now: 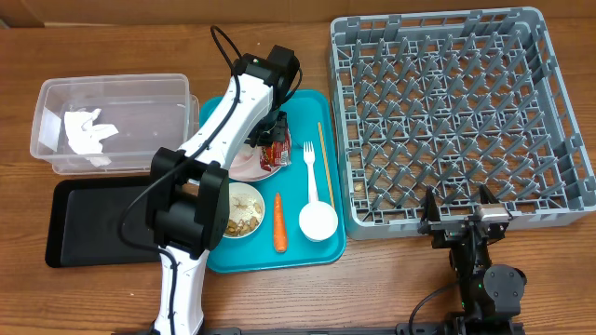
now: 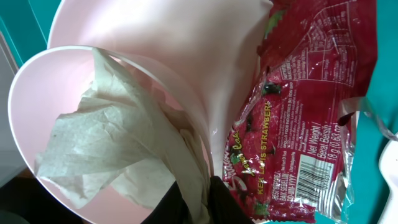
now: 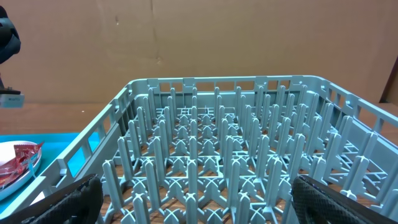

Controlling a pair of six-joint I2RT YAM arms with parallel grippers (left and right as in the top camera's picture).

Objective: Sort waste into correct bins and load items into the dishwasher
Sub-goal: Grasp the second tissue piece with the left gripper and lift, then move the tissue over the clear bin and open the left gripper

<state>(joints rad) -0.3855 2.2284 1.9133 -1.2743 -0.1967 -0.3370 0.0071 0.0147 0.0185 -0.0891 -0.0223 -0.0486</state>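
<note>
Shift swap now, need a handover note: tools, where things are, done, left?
Left tool: shut on a napkin in the pink cup.
Right tool: open, empty, at the rack front edge.
Done: second napkin in the clear tub.
Rack empty; nothing seen on the black tray.
Left, all on the teal tray: wrapper, carrot and food bowl contents to bins; plate, bowl, cups, fork, chopstick to rack.
</note>
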